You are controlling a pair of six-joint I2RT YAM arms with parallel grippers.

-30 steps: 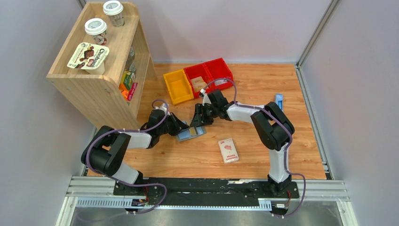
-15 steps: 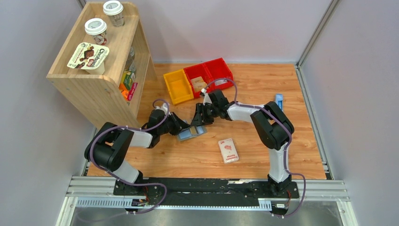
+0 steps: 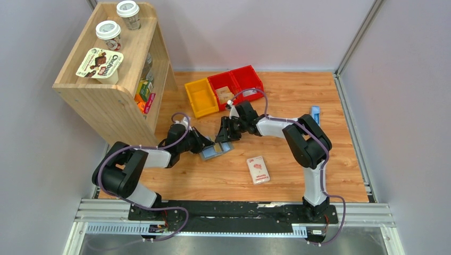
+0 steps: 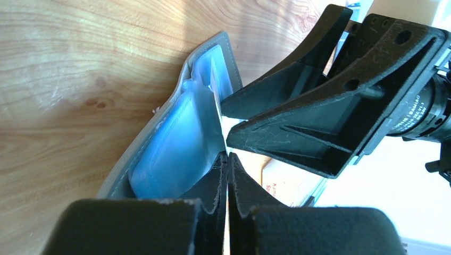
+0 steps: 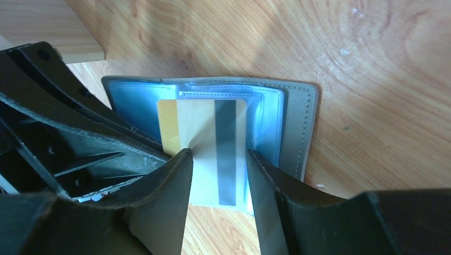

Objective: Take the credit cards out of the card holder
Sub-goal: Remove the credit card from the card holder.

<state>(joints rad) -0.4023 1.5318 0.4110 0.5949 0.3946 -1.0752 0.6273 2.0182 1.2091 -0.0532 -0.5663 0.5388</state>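
Card holder (image 3: pixel 217 151) lies open on the table (image 3: pixel 330 159), about mid-table, blue pockets up. Two credit cards (image 5: pixel 213 127) stick halfway out of one pocket: a pale one with a dark stripe on top, a tan one under it.

Right gripper (image 5: pixel 217 156), at the holder's 1 o'clock: jaws parted to card width, one finger along each long edge of the striped card. Can't tell whether they actually squeeze it.

Left gripper (image 4: pixel 227 159), at 9 o'clock: jaws closed to a thin seam, clamped on a card's edge.

Further out:
- white-and-pink packet (image 3: pixel 258 170) at 4 o'clock
- yellow bin (image 3: pixel 201 98) and red bins (image 3: pixel 236 81) at 12
- wooden shelf (image 3: pixel 106 101) at 10
- small blue object (image 3: pixel 315 113) at 2, by the table edge
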